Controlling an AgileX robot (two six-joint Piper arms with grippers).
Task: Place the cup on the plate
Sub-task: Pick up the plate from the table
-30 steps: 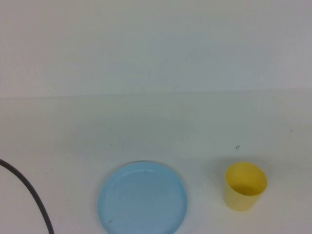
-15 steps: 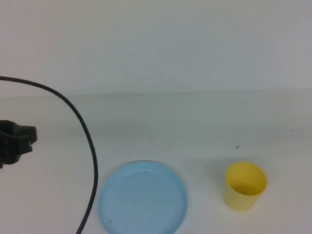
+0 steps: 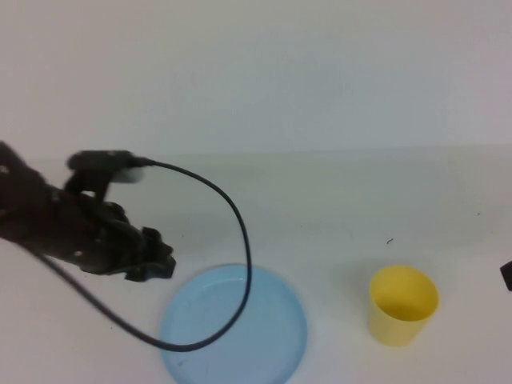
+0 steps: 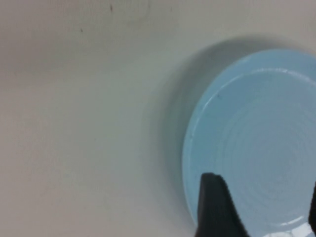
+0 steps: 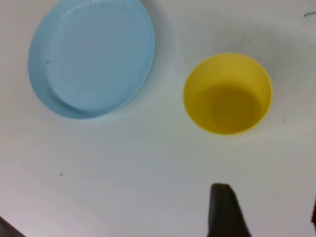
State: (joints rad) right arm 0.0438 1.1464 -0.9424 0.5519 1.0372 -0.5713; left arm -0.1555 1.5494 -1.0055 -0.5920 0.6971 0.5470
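- The cup (image 3: 403, 305) is standing upright on the white worktop (image 3: 336, 208), with its open mouth facing up, and nothing is lying inside it.
- The plate (image 3: 234, 326) is lying flat on the worktop, to the left of the cup in the high view; the two are near each other but they are not touching.
- The cup is not sitting on the plate.
- The left pincer (image 3: 152, 264) is hanging at the left side of the high view, just beside the left rim of the plate and a little above it.
- In the left wrist view the left pincer (image 4: 261, 207) is showing one dark finger (image 4: 215, 207) over the plate (image 4: 256, 128) and the edge of a second finger at the border of the picture; the two are standing apart and nothing is lying between them.
- A black cable (image 3: 232, 240) is running from the left arm (image 3: 56, 224) in a wide loop, and it is passing over the left part of the plate.
- The right pincer (image 5: 266, 212) is hanging over bare worktop near the cup (image 5: 227, 94); in the right wrist view its fingers (image 5: 224, 212) are standing apart and are holding nothing.
- In the high view only a small dark piece of the right pincer (image 3: 507, 276) is appearing at the right border, to the right of the cup and not touching it.
- In the right wrist view the plate (image 5: 91, 57) is lying to the left of the cup, seen from the right pincer.
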